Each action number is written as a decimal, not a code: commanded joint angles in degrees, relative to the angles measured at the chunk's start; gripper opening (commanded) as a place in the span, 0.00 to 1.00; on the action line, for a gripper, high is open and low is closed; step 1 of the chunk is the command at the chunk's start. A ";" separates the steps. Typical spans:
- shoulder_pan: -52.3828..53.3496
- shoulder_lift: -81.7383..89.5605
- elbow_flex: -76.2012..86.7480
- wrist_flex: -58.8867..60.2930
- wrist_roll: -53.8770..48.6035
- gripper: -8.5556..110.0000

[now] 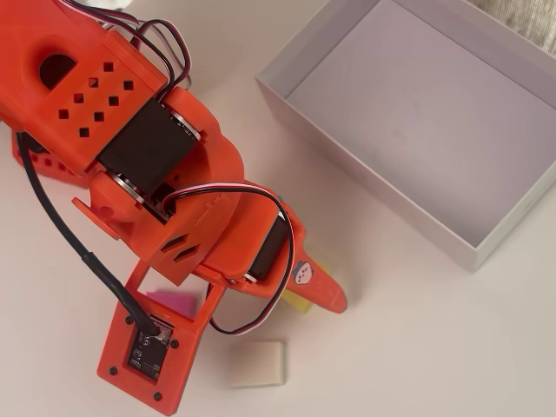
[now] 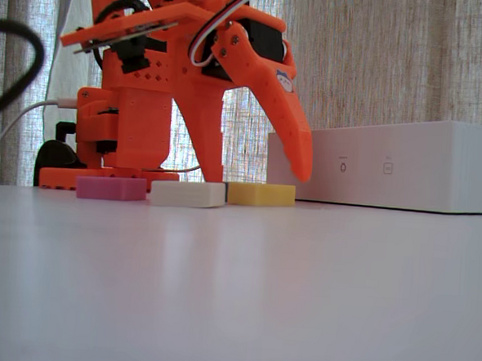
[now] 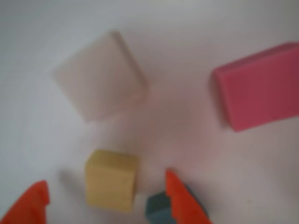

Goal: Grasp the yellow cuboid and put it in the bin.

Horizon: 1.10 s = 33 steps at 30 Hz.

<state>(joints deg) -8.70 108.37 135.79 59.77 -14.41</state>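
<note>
The orange two-finger claw (image 3: 105, 198) is spread wide and holds nothing. In the wrist view its two orange fingertips stand either side of the small flat square yellow foam block (image 3: 111, 185), which lies on the white tabletop (image 3: 187, 28) between them, about midway. In the fixed view one finger reaches the tabletop just behind the blocks while the other hangs above the yellow block (image 2: 261, 194), so the claw looks poised but not fully down on it.

The main risk, as I judge it, is a crowded grasp. A small dark teal block (image 3: 160, 208) sits just beside the yellow one, partly hidden behind the right fingertip. If the claw closes as it stands, that finger may push the teal block into the yellow one, twist it, or pinch both together. Any off-centre position could also make one finger touch first and slide the light foam sideways out of the grip.

The cream-white foam block (image 3: 98, 77) and the pink foam block (image 3: 261, 86) lie farther off and look less likely to interfere, though a low sweep toward the large shallow white box (image 1: 417, 113), standing empty well apart to the upper right in the overhead view, could nudge them. The box wall is another hazard: a carry that is too low may strike it.
</note>
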 commanded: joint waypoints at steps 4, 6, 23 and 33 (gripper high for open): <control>-1.23 -1.58 -2.55 -1.41 -0.70 0.34; -1.76 -2.11 -2.55 -1.67 -0.70 0.33; -1.49 -2.90 -2.81 0.70 -0.44 0.20; -0.79 -5.36 -2.90 -2.46 -0.35 0.15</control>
<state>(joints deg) -9.76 103.54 133.86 58.45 -14.68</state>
